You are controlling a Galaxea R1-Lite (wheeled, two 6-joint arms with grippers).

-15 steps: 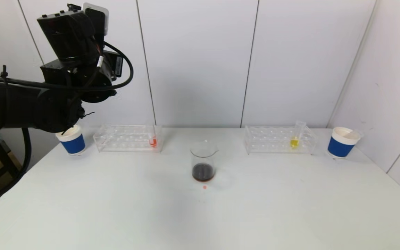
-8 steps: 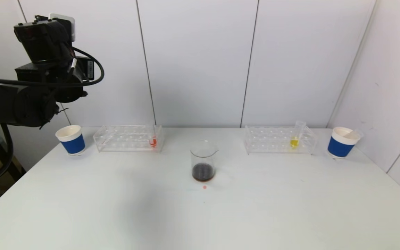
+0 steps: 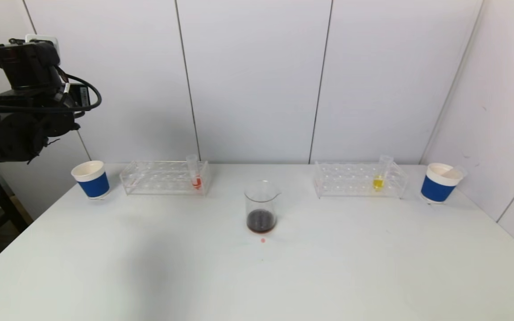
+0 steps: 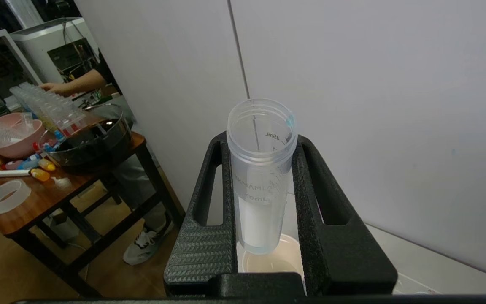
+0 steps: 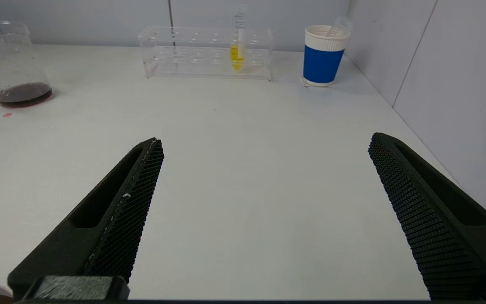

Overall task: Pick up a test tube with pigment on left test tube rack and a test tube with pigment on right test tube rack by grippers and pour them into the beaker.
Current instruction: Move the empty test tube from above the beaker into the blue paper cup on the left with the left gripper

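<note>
My left gripper [image 4: 262,141] is shut on an empty clear test tube [image 4: 260,185], held above the white mouth of the left paper cup [image 4: 270,261]. In the head view the left arm [image 3: 20,111] is raised at the far left, beyond the blue cup [image 3: 91,179]. The left rack [image 3: 159,178] holds a tube with red pigment [image 3: 195,177]. The right rack [image 3: 355,180] holds a tube with yellow pigment [image 3: 379,174]. The glass beaker [image 3: 261,206] with dark liquid stands between them. My right gripper [image 5: 266,139] is open and empty, well above the table's near right.
A blue cup [image 3: 442,182] with an empty tube in it stands at the back right, near the side wall. A small red drop [image 3: 263,240] lies before the beaker. A cluttered wooden side table [image 4: 57,169] stands left of the white table.
My left arm has swung left and back, away from the left rack, to the far left edge. The left paper cup, partly hidden before, now shows fully.
</note>
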